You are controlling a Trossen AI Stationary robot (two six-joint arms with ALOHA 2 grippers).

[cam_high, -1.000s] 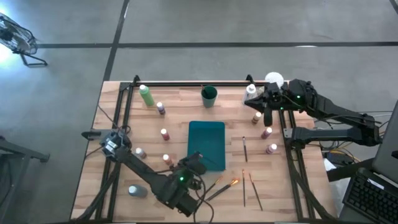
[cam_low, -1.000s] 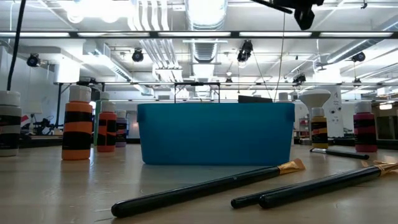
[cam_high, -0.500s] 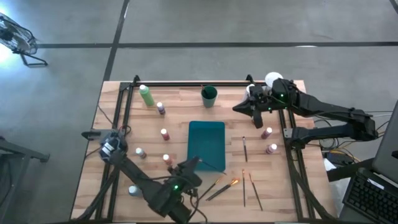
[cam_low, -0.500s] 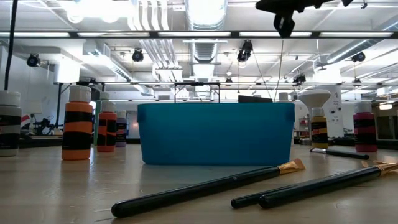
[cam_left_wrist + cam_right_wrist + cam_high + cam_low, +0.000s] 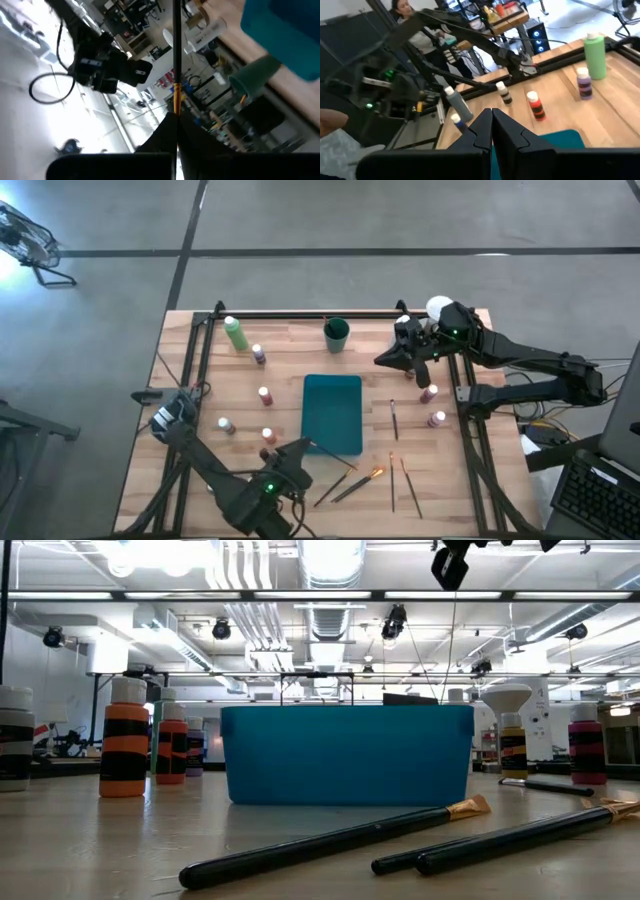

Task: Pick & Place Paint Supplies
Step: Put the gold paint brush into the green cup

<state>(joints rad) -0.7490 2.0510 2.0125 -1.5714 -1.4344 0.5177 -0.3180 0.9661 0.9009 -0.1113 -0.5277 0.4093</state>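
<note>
Upper left of the high view: a tall light-green bottle (image 5: 234, 333) stands by the back rail, with a small purple white-capped bottle (image 5: 259, 354) just beside it. Below them are a red one (image 5: 265, 395), a grey one (image 5: 225, 425) and an orange one (image 5: 268, 436), all upright and apart, so each prob. leaves room for fingers on either side.

Lower centre-left: the left gripper (image 5: 303, 446) is pinched tight on a thin dark-handled brush (image 5: 176, 50). In the left wrist view the handle runs straight out from between the fingers, gold ferrule partway along. In the high view the brush slants off toward the lower right corner of the flat teal rectangular tray (image 5: 332, 412), which looks like the drop spot.

Centre: nothing shows inside that tray. Above it is a dark green cup (image 5: 336, 332); a brush sticks up out of it.

Right of the tray: more dark-handled brushes lie flat – a crossed pair (image 5: 350, 483), one short one (image 5: 394, 418) and two near the bottom edge (image 5: 403, 483).

Upper right: the right gripper (image 5: 385, 358) hovers, fingers pressed together w/ nothing between them, near two more small bottles (image 5: 428, 393) – whether it's just waiting can't be told.
</note>
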